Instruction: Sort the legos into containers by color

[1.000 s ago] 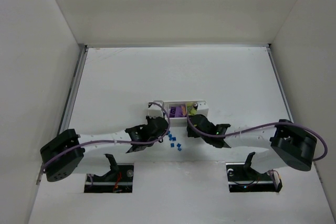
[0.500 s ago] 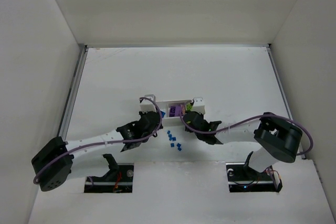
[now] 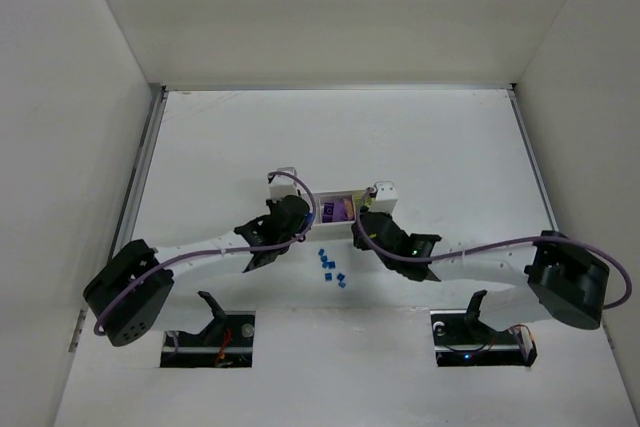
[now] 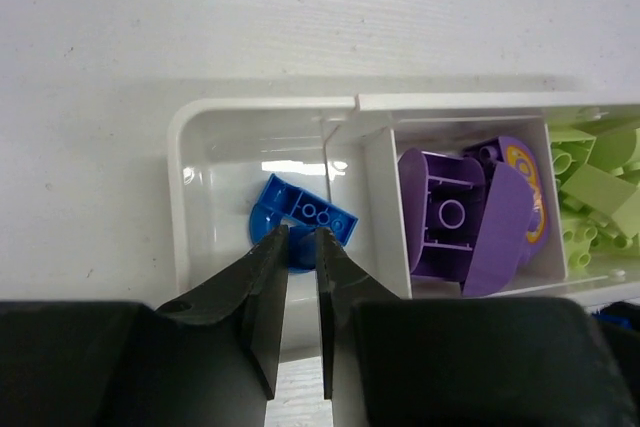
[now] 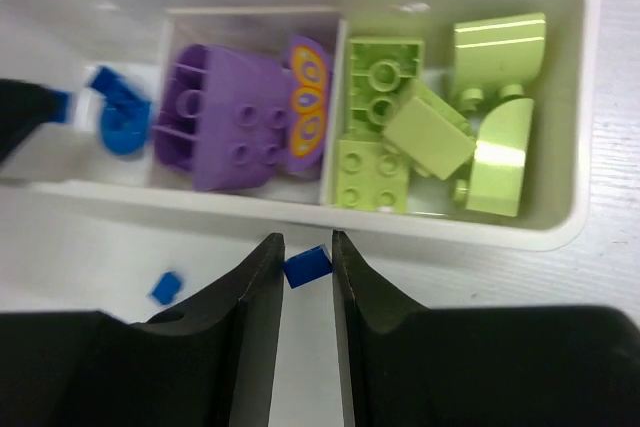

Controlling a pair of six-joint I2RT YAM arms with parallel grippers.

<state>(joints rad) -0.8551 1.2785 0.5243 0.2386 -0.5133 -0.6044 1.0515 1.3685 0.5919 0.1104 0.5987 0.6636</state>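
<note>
The white three-compartment tray (image 3: 385,190) lies mid-table. In the left wrist view its left compartment (image 4: 180,147) holds a rounded blue piece (image 4: 300,212), the middle one the purple-and-orange piece (image 4: 460,212), the right one yellow-green bricks (image 4: 595,197). My left gripper (image 4: 302,239) hangs over the left compartment, jaws nearly together with blue showing between the tips. My right gripper (image 5: 306,247) is shut on a tiny blue brick (image 5: 306,267) just in front of the tray's near wall (image 5: 560,237). From above, the left gripper (image 3: 298,215) and right gripper (image 3: 362,225) flank the tray.
Several tiny blue bricks (image 3: 330,269) lie loose on the table in front of the tray, between the two arms; one (image 5: 166,287) shows left of my right fingers. White walls enclose the table on three sides.
My left gripper has moved from beside the loose blue bricks up over the tray's left compartment. My right gripper has edged closer to the tray. The tray's left end looks shifted slightly away.
</note>
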